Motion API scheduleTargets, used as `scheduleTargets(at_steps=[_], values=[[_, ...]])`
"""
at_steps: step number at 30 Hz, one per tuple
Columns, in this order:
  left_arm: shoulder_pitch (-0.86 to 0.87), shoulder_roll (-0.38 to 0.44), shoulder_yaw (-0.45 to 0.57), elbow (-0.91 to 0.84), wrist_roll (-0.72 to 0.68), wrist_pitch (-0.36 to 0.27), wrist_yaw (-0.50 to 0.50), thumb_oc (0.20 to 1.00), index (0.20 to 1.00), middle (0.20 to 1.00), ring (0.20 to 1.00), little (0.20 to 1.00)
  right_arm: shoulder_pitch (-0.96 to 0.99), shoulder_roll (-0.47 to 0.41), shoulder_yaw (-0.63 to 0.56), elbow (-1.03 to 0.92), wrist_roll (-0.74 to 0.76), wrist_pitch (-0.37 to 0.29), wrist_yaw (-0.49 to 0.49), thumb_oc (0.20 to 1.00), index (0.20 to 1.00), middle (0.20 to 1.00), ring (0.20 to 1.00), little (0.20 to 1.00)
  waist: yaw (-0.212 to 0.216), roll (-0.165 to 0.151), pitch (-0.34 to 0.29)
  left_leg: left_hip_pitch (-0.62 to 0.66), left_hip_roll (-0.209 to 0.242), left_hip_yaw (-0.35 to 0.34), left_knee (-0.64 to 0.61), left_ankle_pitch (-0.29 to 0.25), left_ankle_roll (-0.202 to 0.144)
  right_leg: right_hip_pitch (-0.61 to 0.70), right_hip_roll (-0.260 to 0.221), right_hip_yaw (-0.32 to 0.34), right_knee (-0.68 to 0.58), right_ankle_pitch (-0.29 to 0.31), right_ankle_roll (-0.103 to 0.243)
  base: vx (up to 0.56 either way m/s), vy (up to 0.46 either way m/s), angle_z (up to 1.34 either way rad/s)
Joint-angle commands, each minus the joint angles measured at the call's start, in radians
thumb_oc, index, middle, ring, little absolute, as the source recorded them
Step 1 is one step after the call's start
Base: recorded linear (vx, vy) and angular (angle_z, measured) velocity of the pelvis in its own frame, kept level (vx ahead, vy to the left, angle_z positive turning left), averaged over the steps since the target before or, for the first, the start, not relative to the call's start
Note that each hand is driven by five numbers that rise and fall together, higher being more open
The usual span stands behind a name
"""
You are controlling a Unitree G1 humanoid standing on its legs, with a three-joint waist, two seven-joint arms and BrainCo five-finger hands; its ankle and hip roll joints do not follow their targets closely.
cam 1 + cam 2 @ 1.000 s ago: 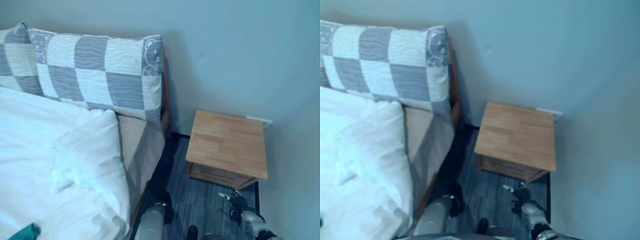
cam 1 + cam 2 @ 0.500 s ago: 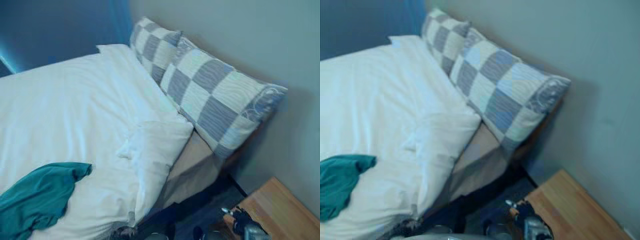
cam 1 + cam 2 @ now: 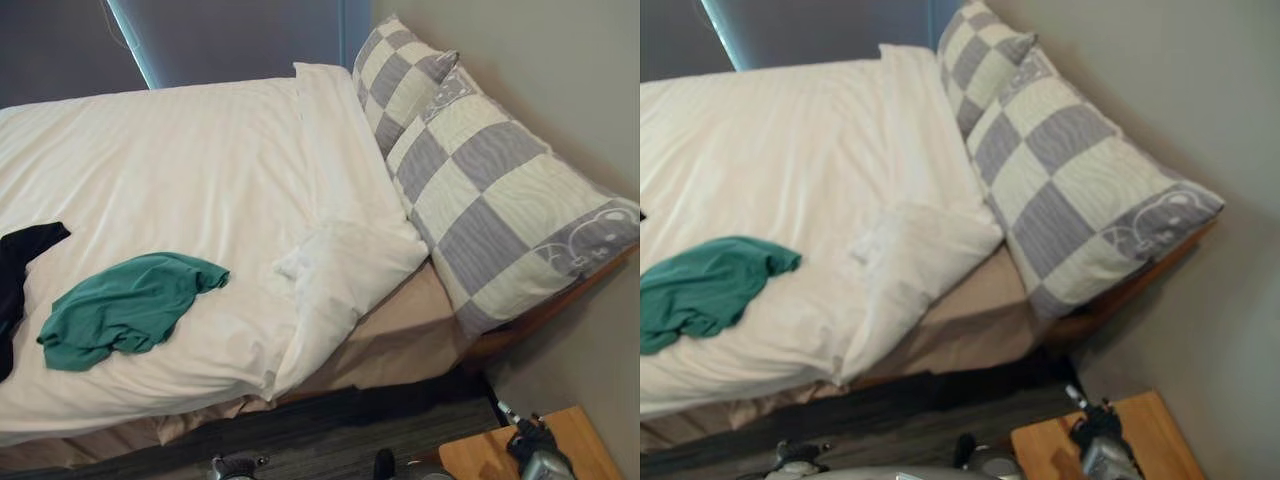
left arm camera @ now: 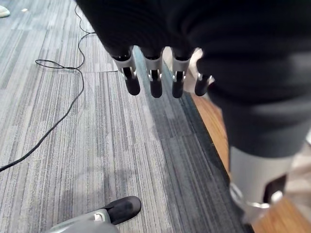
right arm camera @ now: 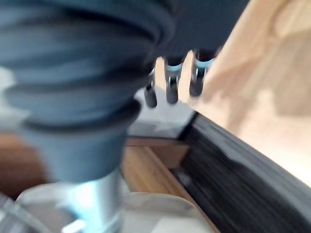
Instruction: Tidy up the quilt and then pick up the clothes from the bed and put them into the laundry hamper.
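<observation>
My head camera has swung from the wooden nightstand [image 3: 520, 455] toward the bed; nothing on the bed has itself moved. Consequence: the work area is now surveyed and the quilt step can begin.

The white quilt [image 3: 180, 190] covers the mattress, soft and faintly striped. Its near corner [image 3: 345, 265] is bunched and folded back, exposing the tan sheet [image 3: 395, 335]. A crumpled green shirt [image 3: 130, 305] lies on the quilt near the bed's near edge, with a black garment [image 3: 15, 275] beside it at the view's left margin. Two plump grey-and-cream checked pillows [image 3: 500, 215] lean at the headboard.

My left hand [image 4: 155, 77] hangs over the striped carpet [image 4: 97, 145], fingers straight and relaxed, holding nothing. My right hand [image 5: 170, 87] hangs over the nightstand, fingers likewise loose and empty.
</observation>
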Motion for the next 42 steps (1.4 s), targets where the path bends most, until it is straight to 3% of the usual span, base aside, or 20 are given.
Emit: scheduleTargets(at_steps=[1, 4, 6, 7, 9, 13, 18, 23, 26, 30, 34, 35, 36, 42], values=[[0.025, 0.077, 0.037, -0.019, 0.047, -0.011, 0.006, 1.0, 1.0, 1.0, 1.0, 1.0, -0.065, -0.057, -0.02, -0.241, -0.118, -0.014, -0.01, 1.0, 1.0, 1.0, 1.0, 1.0, 0.005, -0.071, 0.044, -0.01, -0.022, -0.025, -0.02, -0.003, 0.025, 0.042, -0.095, 0.188, -0.115, 0.065, 0.173, -0.06, 0.052, 0.05], [0.046, 0.108, 0.074, -0.045, 0.061, 0.0, -0.009, 1.0, 1.0, 1.0, 1.0, 1.0, -0.069, -0.15, -0.049, -0.561, -0.186, 0.064, 0.059, 1.0, 1.0, 1.0, 1.0, 1.0, 0.001, -0.087, 0.064, -0.03, -0.022, -0.024, -0.022, -0.002, 0.022, 0.025, -0.106, 0.185, -0.129, 0.077, 0.189, -0.08, 0.055, 0.05], [0.039, 0.119, 0.083, -0.036, 0.058, 0.0, -0.016, 1.0, 1.0, 1.0, 1.0, 1.0, -0.092, -0.216, -0.049, -0.673, -0.215, 0.057, 0.113, 1.0, 1.0, 1.0, 1.0, 1.0, 0.002, -0.096, 0.073, -0.035, -0.02, -0.022, -0.034, 0.003, 0.019, 0.022, -0.108, 0.181, -0.143, 0.085, 0.196, -0.04, 0.042, 0.12], [0.024, 0.127, 0.082, -0.022, 0.055, 0.002, -0.02, 1.0, 1.0, 1.0, 1.0, 1.0, -0.132, -0.283, -0.044, -0.797, -0.21, 0.105, 0.099, 1.0, 1.0, 1.0, 1.0, 1.0, 0.008, -0.104, 0.081, -0.039, -0.019, -0.023, -0.053, 0.013, 0.014, 0.023, -0.107, 0.179, -0.155, 0.093, 0.202, -0.03, 0.039, 0.24], [0.005, 0.131, 0.08, -0.004, 0.059, 0.001, -0.025, 1.0, 1.0, 1.0, 1.0, 1.0, -0.196, -0.339, -0.03, -0.874, -0.212, 0.145, 0.115, 1.0, 1.0, 1.0, 1.0, 1.0, 0.018, -0.113, 0.091, -0.044, -0.015, -0.024, -0.066, 0.023, 0.008, 0.023, -0.107, 0.173, -0.163, 0.098, 0.207, -0.02, 0.028, 0.16], [-0.041, 0.154, 0.072, 0.034, 0.072, 0.003, -0.048, 1.0, 1.0, 1.0, 1.0, 1.0, -0.422, -0.426, 0.047, -0.956, -0.199, 0.293, 0.066, 1.0, 1.0, 1.0, 1.0, 1.0, 0.05, -0.148, 0.118, -0.065, -0.005, -0.027, -0.073, 0.033, -0.002, 0.022, -0.105, 0.146, -0.174, 0.108, 0.211, 0.0, 0.002, 0.01], [-0.066, 0.192, 0.052, 0.031, 0.072, -0.003, -0.057, 1.0, 1.0, 1.0, 1.0, 1.0, -0.682, -0.456, 0.162, -0.86, -0.214, 0.404, 0.021, 1.0, 1.0, 1.0, 1.0, 1.0, 0.113, -0.186, 0.171, -0.117, 0.004, -0.047, -0.046, 0.032, -0.007, 0.013, -0.107, 0.118, -0.185, 0.117, 0.214, 0.01, -0.031, 0.09], [-0.087, 0.224, 0.039, 0.007, 0.049, -0.002, -0.061, 1.0, 1.0, 1.0, 1.0, 1.0, -0.876, -0.419, 0.269, -0.649, -0.308, 0.426, 0.009, 1.0, 1.0, 1.0, 1.0, 1.0, 0.168, -0.19, 0.234, -0.2, -0.006, -0.084, -0.01, 0.037, -0.005, -0.017, -0.109, 0.101, -0.184, 0.116, 0.21, -0.06, 0.002, 0.24], [-0.114, 0.237, 0.005, 0.003, 0.03, -0.018, -0.079, 1.0, 1.0, 1.0, 1.0, 1.0, -1.02, -0.386, 0.365, -0.405, -0.389, 0.392, 0.04, 1.0, 1.0, 1.0, 1.0, 1.0, 0.211, -0.16, 0.283, -0.25, -0.026, -0.109, -0.006, 0.048, -0.007, -0.037, -0.114, 0.076, -0.182, 0.106, 0.203, -0.11, 0.096, 0.27], [-0.134, 0.238, -0.012, 0.005, 0.039, -0.029, -0.091, 1.0, 1.0, 1.0, 1.0, 1.0, -1.082, -0.336, 0.436, -0.263, -0.441, 0.373, 0.077, 1.0, 1.0, 1.0, 1.0, 1.0, 0.24, -0.137, 0.308, -0.272, -0.044, -0.118, -0.01, 0.056, -0.006, -0.042, -0.122, 0.054, -0.182, 0.1, 0.199, -0.06, 0.07, 0.16], [-0.157, 0.227, -0.026, -0.006, 0.037, -0.032, -0.109, 1.0, 1.0, 1.0, 1.0, 1.0, -1.109, -0.255, 0.488, -0.213, -0.471, 0.411, 0.089, 1.0, 1.0, 1.0, 1.0, 1.0, 0.252, -0.114, 0.322, -0.277, -0.059, -0.114, -0.016, 0.061, -0.004, -0.044, -0.132, 0.042, -0.176, 0.094, 0.197, -0.04, 0.081, 0.1], [-0.163, 0.223, -0.03, -0.009, 0.037, -0.035, -0.11, 1.0, 1.0, 1.0, 1.0, 1.0, -1.112, -0.239, 0.498, -0.209, -0.474, 0.419, 0.094, 0.495, 0.495, 0.495, 0.495, 0.495, 0.254, -0.11, 0.325, -0.278, -0.062, -0.113, -0.016, 0.061, -0.004, -0.045, -0.134, 0.041, -0.175, 0.092, 0.196, -0.05, 0.09, 0.07], [-0.171, 0.218, -0.033, -0.011, 0.039, -0.038, -0.111, 1.0, 1.0, 1.0, 1.0, 1.0, -1.112, -0.219, 0.509, -0.204, -0.472, 0.432, 0.091, 0.2, 0.2, 0.2, 0.2, 0.2, 0.255, -0.106, 0.327, -0.279, -0.064, -0.111, -0.016, 0.061, -0.004, -0.045, -0.135, 0.041, -0.174, 0.092, 0.195, -0.04, 0.069, 0.03], [-0.204, 0.186, -0.059, -0.025, 0.065, -0.057, -0.108, 1.0, 1.0, 1.0, 1.0, 1.0, -1.097, -0.127, 0.565, -0.197, -0.484, 0.463, 0.022, 0.2, 0.2, 0.2, 0.2, 0.2, 0.262, -0.083, 0.342, -0.276, -0.07, -0.101, 0.001, 0.053, -0.002, -0.031, -0.149, 0.033, -0.174, 0.086, 0.191, -0.02, 0.024, 0.0]])
